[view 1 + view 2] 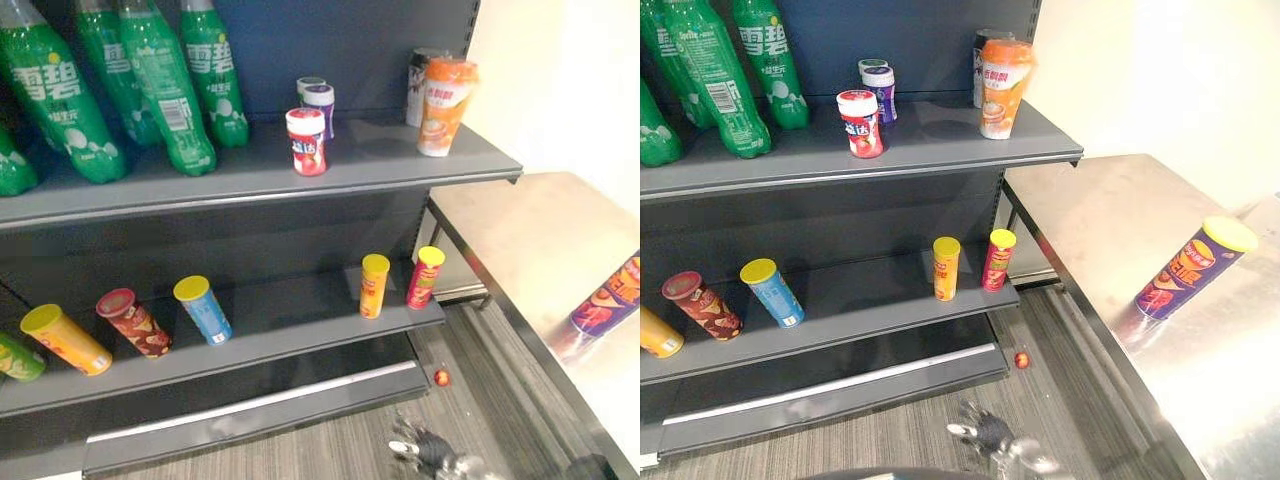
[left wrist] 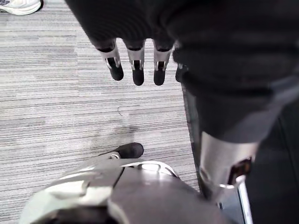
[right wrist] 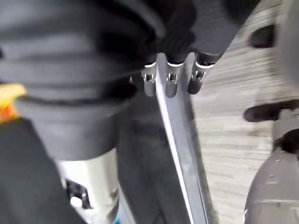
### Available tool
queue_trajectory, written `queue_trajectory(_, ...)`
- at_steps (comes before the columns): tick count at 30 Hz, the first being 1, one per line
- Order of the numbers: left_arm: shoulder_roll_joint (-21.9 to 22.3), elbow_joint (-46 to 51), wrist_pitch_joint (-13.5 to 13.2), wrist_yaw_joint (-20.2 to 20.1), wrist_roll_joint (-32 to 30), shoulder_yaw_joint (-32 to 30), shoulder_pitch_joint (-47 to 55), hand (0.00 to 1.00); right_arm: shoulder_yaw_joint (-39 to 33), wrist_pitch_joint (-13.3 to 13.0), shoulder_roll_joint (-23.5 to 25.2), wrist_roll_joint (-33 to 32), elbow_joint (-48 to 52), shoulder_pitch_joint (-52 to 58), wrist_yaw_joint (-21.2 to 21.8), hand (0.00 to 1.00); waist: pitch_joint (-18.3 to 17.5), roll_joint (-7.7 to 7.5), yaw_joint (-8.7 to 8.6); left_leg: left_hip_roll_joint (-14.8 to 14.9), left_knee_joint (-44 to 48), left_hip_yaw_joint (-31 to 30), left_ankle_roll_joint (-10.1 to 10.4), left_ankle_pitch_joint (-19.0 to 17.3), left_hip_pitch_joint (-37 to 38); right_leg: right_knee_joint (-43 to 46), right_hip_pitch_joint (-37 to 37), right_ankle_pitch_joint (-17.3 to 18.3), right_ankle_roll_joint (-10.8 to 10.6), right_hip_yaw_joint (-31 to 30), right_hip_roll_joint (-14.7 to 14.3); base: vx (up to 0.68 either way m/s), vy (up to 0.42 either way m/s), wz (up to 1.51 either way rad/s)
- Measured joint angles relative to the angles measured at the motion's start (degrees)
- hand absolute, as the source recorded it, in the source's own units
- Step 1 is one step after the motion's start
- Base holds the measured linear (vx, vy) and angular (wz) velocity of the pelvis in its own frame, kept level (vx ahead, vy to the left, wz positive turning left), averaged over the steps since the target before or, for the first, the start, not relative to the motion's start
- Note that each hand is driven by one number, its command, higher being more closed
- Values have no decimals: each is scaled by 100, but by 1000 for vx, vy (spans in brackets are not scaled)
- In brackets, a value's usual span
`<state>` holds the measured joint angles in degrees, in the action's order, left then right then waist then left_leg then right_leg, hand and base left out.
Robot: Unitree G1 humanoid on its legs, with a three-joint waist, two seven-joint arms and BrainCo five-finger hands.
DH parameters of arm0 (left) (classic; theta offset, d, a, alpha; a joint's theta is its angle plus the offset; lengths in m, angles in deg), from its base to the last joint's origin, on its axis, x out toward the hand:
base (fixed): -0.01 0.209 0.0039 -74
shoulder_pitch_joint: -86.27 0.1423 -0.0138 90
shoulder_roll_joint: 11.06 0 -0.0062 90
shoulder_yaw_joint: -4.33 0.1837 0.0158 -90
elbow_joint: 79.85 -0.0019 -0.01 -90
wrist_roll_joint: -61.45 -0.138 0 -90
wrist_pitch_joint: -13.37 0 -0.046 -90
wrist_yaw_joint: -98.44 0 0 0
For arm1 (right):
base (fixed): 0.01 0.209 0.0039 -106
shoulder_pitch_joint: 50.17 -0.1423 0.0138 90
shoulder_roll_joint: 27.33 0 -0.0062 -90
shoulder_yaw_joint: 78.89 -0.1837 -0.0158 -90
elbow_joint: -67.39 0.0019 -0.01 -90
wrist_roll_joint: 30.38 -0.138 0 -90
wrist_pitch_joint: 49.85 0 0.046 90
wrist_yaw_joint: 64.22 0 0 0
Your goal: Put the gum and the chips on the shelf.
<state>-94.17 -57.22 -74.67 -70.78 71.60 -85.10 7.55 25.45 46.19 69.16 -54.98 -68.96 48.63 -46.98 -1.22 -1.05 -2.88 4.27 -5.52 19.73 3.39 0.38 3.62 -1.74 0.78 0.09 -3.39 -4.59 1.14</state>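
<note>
Fingers of left hand [image 2: 135, 60] and right hand [image 3: 170, 81] hang loose, empty; chips can [image 1: 1188, 265] on table [image 1: 1090, 220].

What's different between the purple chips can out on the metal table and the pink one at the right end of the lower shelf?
The purple can sits on the steel table, off the shelving; the pink can is already on the lower shelf. The purple can is alone there, while the pink can has an orange can close beside it. Both are tall tubes with yellow lids.
</note>
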Motion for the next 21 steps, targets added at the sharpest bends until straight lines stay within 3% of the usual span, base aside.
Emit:
queue_trajectory(1, 35, -18, -1, -9, 50, -99, 4, 0, -272, -284, 63, 63, -408, -10, -191, 0, 19, 33, 0, -3, 1, -4, 3, -11, 15, 13, -8, 16, -6, 4, 2, 59, 9, -1)
queue_trajectory(3, 58, -60, 7, -42, 103, -176, 3, 0, -586, -571, 148, 220, -810, -124, -442, 0, 34, 40, -8, -4, 1, 0, 8, -19, 45, 16, -28, 18, -4, 2, 0, 53, 3, -1)
queue_trajectory(4, 79, -98, 116, -159, 366, -295, -21, 0, -961, -886, 194, 292, -1345, -221, -758, 0, 55, 67, -1, -8, 1, -10, 6, -35, 104, 12, -106, 23, -10, 12, 3, 50, 0, 2)
queue_trajectory(7, 80, -200, 473, -540, 921, -492, -26, 0, -1597, -1181, 263, 658, -1841, -304, -1199, 0, 96, 76, 13, -25, 0, -58, 2, -58, 203, 8, -224, 64, -17, 69, 24, 46, 6, 8)
queue_trajectory(10, 78, -288, 565, -714, 1012, -554, -31, 0, -1703, -1375, 275, 949, -1887, -262, -1488, 0, 108, 89, 2, -57, 0, -134, -6, -53, 210, 10, -262, 66, -17, 128, 56, 25, 8, 13)
queue_trajectory(12, 81, -316, 630, -741, 1229, -556, -30, 0, -1858, -1636, 278, 1386, -1888, -232, -1702, 0, 184, 84, 2, -83, -24, -133, -37, -57, 292, 8, -338, 80, -29, 130, 81, 0, 0, 0)
queue_trajectory(16, 70, -321, 698, -777, 1232, -561, -38, 0, -2079, -1684, 297, 1797, -1886, -91, -1702, 0, 227, 81, -18, -131, -34, -114, -47, -120, 397, 318, -287, 310, -100, 102, 119, -6, 6, -1)
queue_trajectory(20, 98, -292, 695, -857, 1216, -795, -84, 0, -2384, -1630, 413, 1680, -1874, 174, -1812, 0, 288, 6, -42, -227, -35, 93, -173, -211, 409, 909, 73, 587, -275, -84, 185, -10, 40, -24)
queue_trajectory(21, 133, -259, 684, -860, 1183, -930, -73, 0, -2564, -1631, 474, 1640, -1865, 265, -1859, 0, 363, 50, -52, -248, -35, 292, -216, -250, 416, 1012, 198, 608, -313, -145, 225, -7, 73, -78)
